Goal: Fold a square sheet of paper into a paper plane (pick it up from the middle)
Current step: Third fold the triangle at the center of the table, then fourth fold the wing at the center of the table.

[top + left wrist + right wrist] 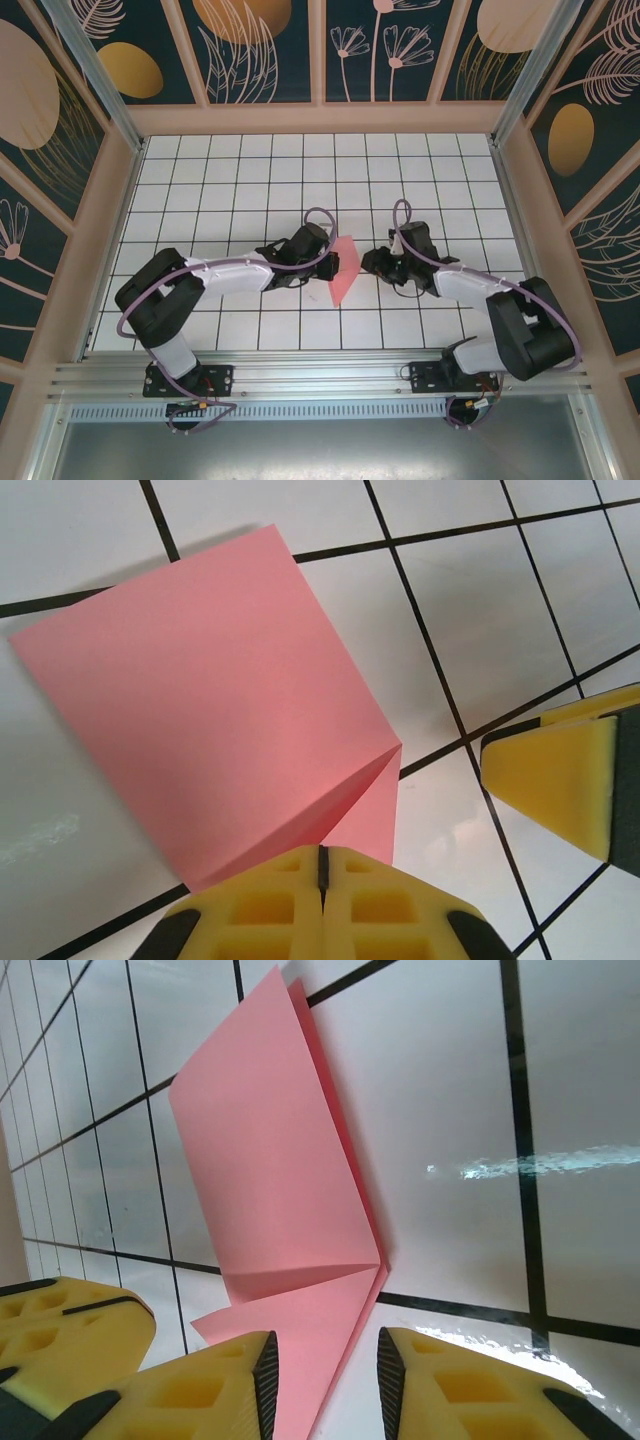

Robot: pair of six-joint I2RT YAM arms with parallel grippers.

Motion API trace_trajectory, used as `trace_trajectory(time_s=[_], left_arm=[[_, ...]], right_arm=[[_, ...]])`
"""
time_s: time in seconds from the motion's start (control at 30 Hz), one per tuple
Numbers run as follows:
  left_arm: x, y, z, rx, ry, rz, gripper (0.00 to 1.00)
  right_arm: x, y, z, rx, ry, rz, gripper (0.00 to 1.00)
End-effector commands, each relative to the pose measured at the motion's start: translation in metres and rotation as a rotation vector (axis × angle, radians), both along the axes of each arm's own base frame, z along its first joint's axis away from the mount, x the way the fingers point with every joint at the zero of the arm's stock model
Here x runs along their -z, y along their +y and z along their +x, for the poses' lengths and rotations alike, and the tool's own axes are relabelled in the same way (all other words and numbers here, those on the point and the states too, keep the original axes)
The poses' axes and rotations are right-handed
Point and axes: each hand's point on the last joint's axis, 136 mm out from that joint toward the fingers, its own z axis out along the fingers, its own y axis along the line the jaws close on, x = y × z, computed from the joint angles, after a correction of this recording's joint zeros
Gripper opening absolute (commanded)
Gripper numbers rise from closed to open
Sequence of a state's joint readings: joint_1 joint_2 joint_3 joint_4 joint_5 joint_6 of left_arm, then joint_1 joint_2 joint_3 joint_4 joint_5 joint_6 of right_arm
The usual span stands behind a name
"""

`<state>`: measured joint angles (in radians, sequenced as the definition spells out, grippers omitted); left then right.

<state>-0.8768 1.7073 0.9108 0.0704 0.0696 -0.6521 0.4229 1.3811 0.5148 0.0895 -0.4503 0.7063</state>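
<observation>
On the overhead view the sheet of paper (344, 268) sits mid-surface (220, 170), between my two claws, folded so I read it as a pink kite-like shape. From the left wrist, the left claw (322, 865) has its yellow pads pressed together above the sheet's (210, 700) lower corner, not gripping it. The paper is folded over, with a diagonal flap near that corner. From the right wrist, the right claw (327, 1345) is spread, and the sheet's (270, 1160) near corner lies between its pads, cut off by the frame's bottom edge.
</observation>
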Motion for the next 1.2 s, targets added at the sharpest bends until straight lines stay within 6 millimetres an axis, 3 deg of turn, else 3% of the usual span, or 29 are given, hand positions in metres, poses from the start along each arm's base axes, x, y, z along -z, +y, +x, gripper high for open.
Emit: trace_trajectory(time_s=[0.0,0.43,1.17], left_arm=[[0.018,0.007,-0.002,0.016,0.023,0.068,0.03],[0.053,0.016,-0.007,0.006,0.075,0.139,0.00],[0.066,0.022,-0.017,0.014,0.104,0.146,0.00]], right_arm=[[-0.005,0.009,0.006,-0.048,-0.011,0.030,0.35],[0.009,0.017,0.011,-0.073,0.032,0.033,0.37],[0.007,0.038,0.013,-0.138,0.039,0.093,0.37]])
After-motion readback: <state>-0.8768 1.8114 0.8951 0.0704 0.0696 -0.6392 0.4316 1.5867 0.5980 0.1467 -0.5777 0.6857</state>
